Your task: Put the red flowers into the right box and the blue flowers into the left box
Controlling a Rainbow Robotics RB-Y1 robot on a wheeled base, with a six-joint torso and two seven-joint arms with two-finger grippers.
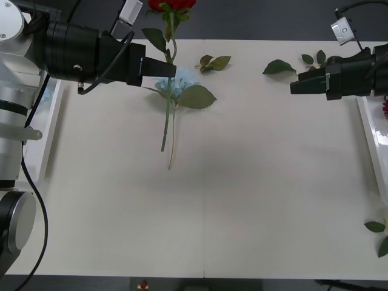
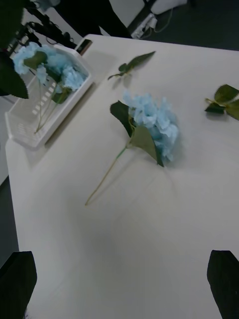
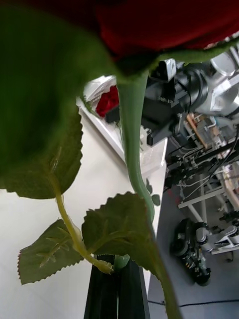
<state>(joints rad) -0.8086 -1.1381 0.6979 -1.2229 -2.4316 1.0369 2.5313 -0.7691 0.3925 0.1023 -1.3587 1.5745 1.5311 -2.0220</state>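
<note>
The left gripper [image 1: 171, 70] is clamped on a red rose's [image 1: 171, 5] stem, lifted above the table's far left side, so handing it over to the spread-fingered right gripper [image 1: 294, 88] comes next.

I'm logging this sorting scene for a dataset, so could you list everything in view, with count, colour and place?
Red rose: one, deep red, held above the table's far edge by its stem.
Blue flower: one, pale blue, lying on the table under the rose's stem.
Blue flowers: several, pale blue, in the left box.
Red flower: at least one, in the right box.
Leaf sprigs: several, green, along the far edge and the near right corner.
Table: one, white.
Left gripper: black, shut on the rose's stem.
Right gripper: black, open, far right.
</note>
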